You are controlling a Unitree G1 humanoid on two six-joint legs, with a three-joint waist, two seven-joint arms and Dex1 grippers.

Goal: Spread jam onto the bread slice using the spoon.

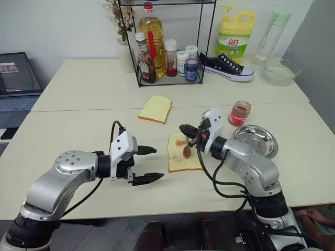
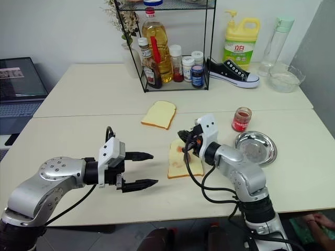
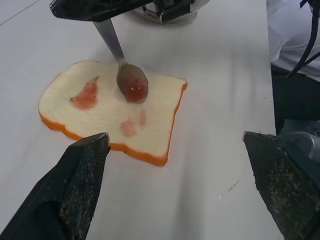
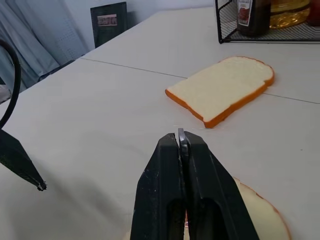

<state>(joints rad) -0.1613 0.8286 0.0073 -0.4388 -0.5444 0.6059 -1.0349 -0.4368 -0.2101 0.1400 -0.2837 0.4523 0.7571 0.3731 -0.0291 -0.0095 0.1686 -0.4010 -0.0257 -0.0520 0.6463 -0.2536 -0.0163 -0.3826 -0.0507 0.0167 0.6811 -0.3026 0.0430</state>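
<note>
Right gripper (image 1: 184, 130) clamped on the handle of the spoon (image 1: 187, 148), fingers pressed flat together with the thin metal edge pinched between them, as seen along the right wrist. Spoon hanging bowl-down over the bread slice (image 1: 181, 155); bowl coated with dark red jam (image 3: 133, 86), tip at or just above the crumb, contact not certain. Bread slice flat on the table (image 1: 78, 120) between the two grippers, bearing one red smear (image 3: 87, 95) near a corner and two fainter patches nearer the crust. Left gripper (image 1: 147, 165) spread wide, nothing between the fingers, hovering well above the table beside the slice, pointing toward it. Glass jam jar (image 1: 239, 113) upright beyond the right arm, near the round steel plate (image 1: 257, 138), apart from the slice. Second, plain bread slice (image 1: 155, 108) farther back, well apart from the first, in front of a wire rack (image 1: 167, 42) with bottles. Black-and-white sneaker (image 1: 226, 67), yellow detergent jug (image 1: 233, 35) and glass bowl (image 1: 281, 71) along the far edge. Laptop (image 1: 17, 78) off the table's left side.
</note>
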